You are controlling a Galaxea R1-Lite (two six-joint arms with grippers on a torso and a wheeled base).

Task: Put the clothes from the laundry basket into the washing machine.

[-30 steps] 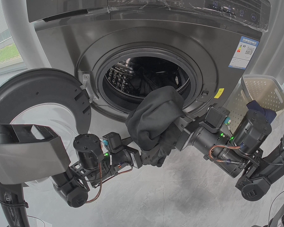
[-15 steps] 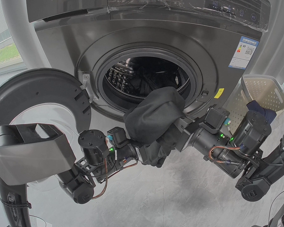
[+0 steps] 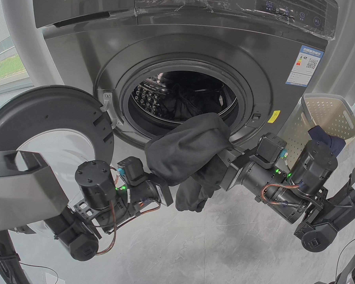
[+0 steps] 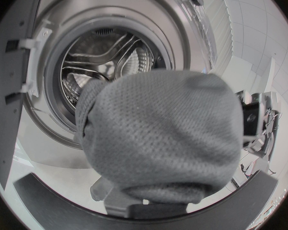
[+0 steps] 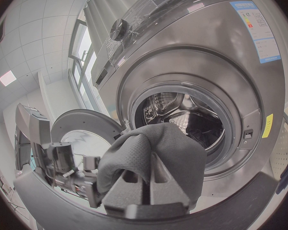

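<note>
A dark grey garment [image 3: 189,150] hangs between both grippers just below the washing machine's open drum [image 3: 181,95]. My right gripper [image 3: 221,157] is shut on its right end, and the cloth [image 5: 150,147] is folded over the closed fingers [image 5: 164,182]. My left gripper [image 3: 165,186] is shut on the left end, where the cloth [image 4: 163,134] bulges over it and hides most of it. A loose part of the garment dangles between the arms. Dark clothes [image 5: 204,128] lie inside the drum. The white laundry basket [image 3: 331,115] stands at the right with a blue item [image 3: 327,137] in it.
The round door [image 3: 47,115] is swung open to the left, close to my left arm. The basket stands against the machine's right front corner. Grey tiled floor [image 3: 225,241] lies in front of the machine.
My left gripper went up into the garment's lower part, then pulled back left, stretching the cloth leftward. The right gripper stayed nearly still with its hold.
</note>
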